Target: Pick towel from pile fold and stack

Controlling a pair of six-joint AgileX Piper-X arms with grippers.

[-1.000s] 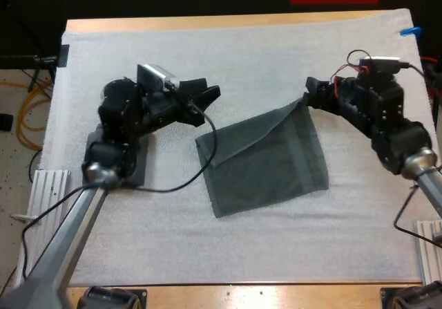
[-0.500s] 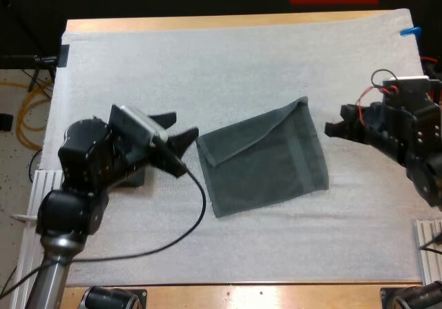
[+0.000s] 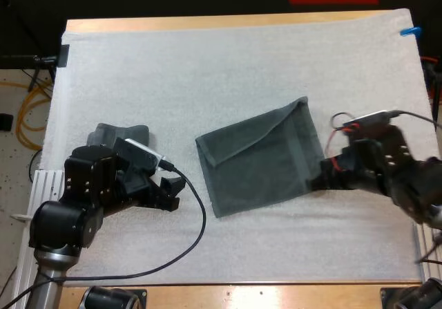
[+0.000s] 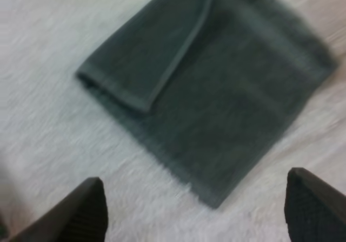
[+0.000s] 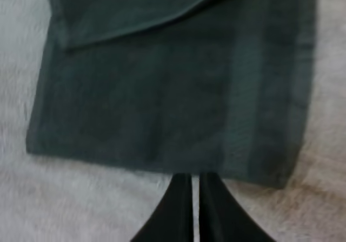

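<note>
On the white mat (image 3: 242, 67) that covers the wooden table (image 3: 207, 23), a folded towel (image 3: 259, 160), dark grey-green, lies flat and slightly askew near the middle, between our two arms. One layer is turned back along a slanting line, forming a flap across its far side. The same flap appears in both wrist views.

Our left gripper (image 3: 173, 193) is held well above bare mat, just beside the towel's near left corner and not touching it. Its fingers (image 4: 89, 209) stand wide apart, with the towel's corner and open mat between them.

Our right gripper (image 3: 314, 182) is over the towel's near right edge. Its fingers (image 5: 178, 209) are drawn together with only a sliver of light between them, and their tips hover well above the hem. No cloth is caught between them.

A crumpled towel (image 3: 114, 135) of the same colour lies on the mat's left side, just beyond our left arm and well apart from the folded one.
</note>
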